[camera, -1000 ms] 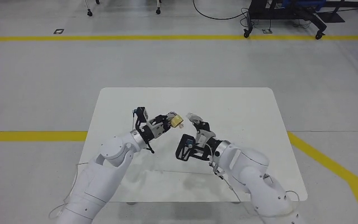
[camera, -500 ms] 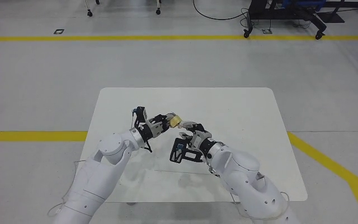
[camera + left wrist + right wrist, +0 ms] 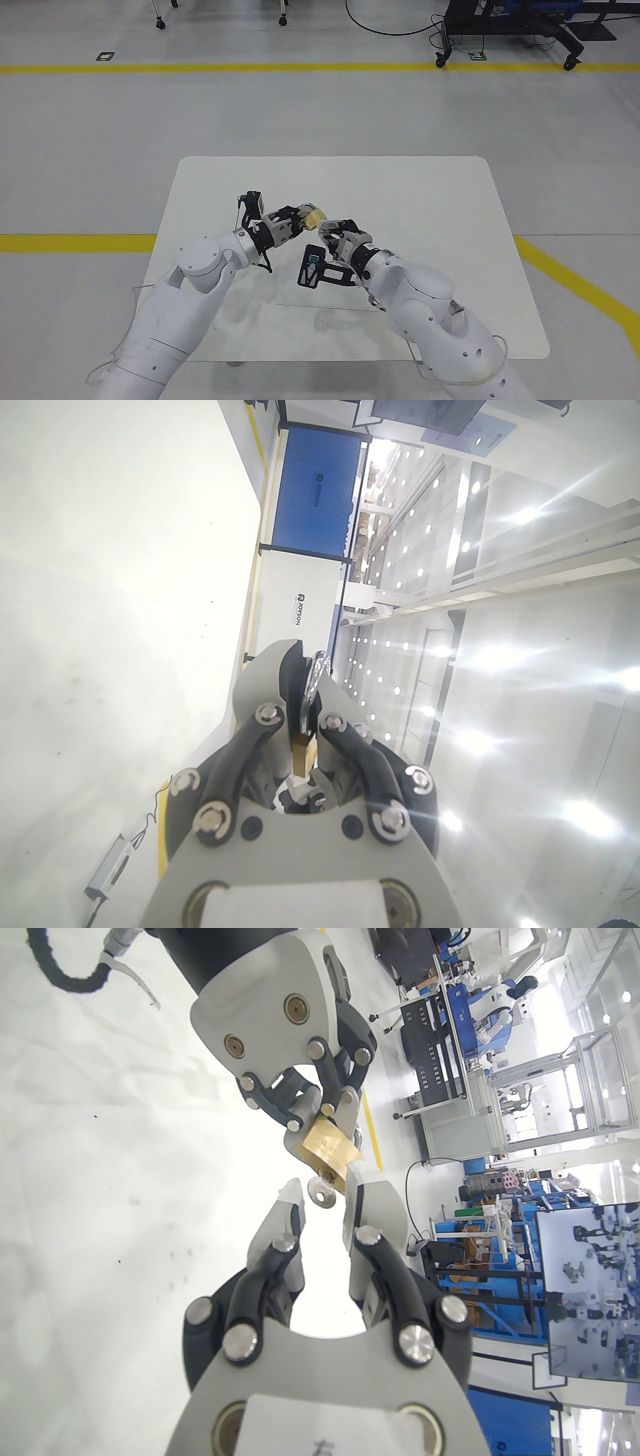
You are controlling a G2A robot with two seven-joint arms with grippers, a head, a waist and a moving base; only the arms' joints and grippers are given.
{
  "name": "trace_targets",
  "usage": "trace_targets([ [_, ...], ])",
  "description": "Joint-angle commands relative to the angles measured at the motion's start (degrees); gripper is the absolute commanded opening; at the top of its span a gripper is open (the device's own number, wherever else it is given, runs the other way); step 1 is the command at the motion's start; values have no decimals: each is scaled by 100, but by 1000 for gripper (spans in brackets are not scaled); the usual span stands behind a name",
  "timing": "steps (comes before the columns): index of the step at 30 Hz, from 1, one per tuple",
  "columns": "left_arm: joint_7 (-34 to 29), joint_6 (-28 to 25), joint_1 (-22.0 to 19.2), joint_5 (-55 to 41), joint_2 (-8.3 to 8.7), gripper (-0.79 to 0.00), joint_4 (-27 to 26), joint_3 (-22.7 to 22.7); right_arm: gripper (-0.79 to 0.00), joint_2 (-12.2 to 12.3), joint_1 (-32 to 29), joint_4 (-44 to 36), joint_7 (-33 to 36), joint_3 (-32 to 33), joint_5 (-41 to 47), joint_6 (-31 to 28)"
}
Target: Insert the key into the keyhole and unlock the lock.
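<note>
Brass lock (image 3: 330,1148) clamped in left gripper (image 3: 306,685) over worktop (image 3: 430,190) middle, key (image 3: 320,1193) already seated; right gripper (image 3: 325,1185), spread around key head, should pinch and turn.

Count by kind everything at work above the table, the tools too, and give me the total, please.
padlock: 1, brass, gripped by the left tool
key: 1, silver, stuck into the padlock, between the fingers of the open right tool
tools: 2
Total: 4
</note>
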Motion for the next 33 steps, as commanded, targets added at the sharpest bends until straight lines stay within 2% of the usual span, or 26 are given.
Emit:
trace_targets([
  [1, 2, -11, -6, 6, -1, -785, 18, -17, -785, -13, 12, 32, 2, -15, 1, 1],
  [11, -32, -78, 2, 96, -8, -785, 14, -32, -785, -60, -26, 155, -26, 108, 317, 54],
  [14, -47, -176, 8, 148, -7, -785, -6, -46, -785, -86, -61, 238, -76, 242, 814, 120],
  [22, -41, -897, 192, 335, 10, -785, -258, -151, -785, -127, -169, 542, -391, 698, 2350, 228],
  [33, -113, -1252, 284, 554, 38, -785, -378, -281, -785, -82, -304, 825, -813, 1229, 3796, -355],
])
